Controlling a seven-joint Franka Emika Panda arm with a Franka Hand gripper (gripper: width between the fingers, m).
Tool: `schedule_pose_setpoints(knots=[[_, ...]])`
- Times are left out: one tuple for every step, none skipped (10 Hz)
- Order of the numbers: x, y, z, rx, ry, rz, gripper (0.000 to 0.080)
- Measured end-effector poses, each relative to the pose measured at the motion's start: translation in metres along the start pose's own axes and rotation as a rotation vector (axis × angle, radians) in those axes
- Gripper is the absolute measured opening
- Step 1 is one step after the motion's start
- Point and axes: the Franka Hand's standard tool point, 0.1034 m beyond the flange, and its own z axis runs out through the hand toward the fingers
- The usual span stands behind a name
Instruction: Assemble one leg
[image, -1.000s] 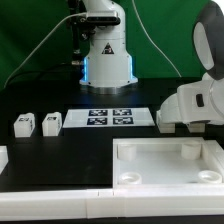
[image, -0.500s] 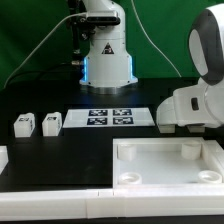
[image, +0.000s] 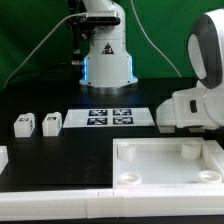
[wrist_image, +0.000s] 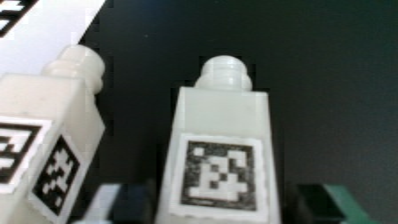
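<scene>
In the wrist view a white leg (wrist_image: 222, 140) with a black-and-white tag and a rounded peg end lies on the black table, between my fingers. My gripper (wrist_image: 228, 206) is open, with a gap on each side of that leg. A second tagged leg (wrist_image: 48, 125) lies close beside it. In the exterior view two more legs (image: 23, 124) (image: 51, 122) stand at the exterior view's left. My arm (image: 195, 105) is at the exterior view's right and hides the gripper and the legs under it. The white tabletop (image: 165, 178) lies at the front.
The marker board (image: 110, 118) lies at the middle of the black table in front of the robot base (image: 107, 60). A white tagged corner (wrist_image: 18, 15) shows at the edge of the wrist view. A white piece (image: 3, 156) lies at the exterior view's left edge.
My arm has shifted slightly at the exterior view's right. The two legs at the left and the tabletop have not moved.
</scene>
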Motion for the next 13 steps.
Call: schedule_pose_setpoints(knots=[[0.0, 0.0, 0.0, 0.0, 0.0, 0.0, 0.0291], [0.0, 0.0, 0.0, 0.0, 0.0, 0.0, 0.0291], [0.0, 0.0, 0.0, 0.0, 0.0, 0.0, 0.0291], [0.0, 0.0, 0.0, 0.0, 0.0, 0.0, 0.0292], [0.0, 0.0, 0.0, 0.0, 0.0, 0.0, 0.0292], [0.0, 0.0, 0.0, 0.0, 0.0, 0.0, 0.0292], [0.0, 0.0, 0.0, 0.0, 0.0, 0.0, 0.0292], [0.0, 0.0, 0.0, 0.0, 0.0, 0.0, 0.0292], [0.0, 0.0, 0.0, 0.0, 0.0, 0.0, 0.0294], [0.001, 0.0, -0.005, -0.001, 0.01, -0.01, 0.0294], [-0.007, 0.002, -0.025, 0.002, 0.048, -0.027, 0.0294], [-0.022, 0.006, -0.043, 0.001, 0.061, -0.048, 0.0294], [-0.031, 0.009, -0.058, 0.004, 0.081, -0.07, 0.0294]])
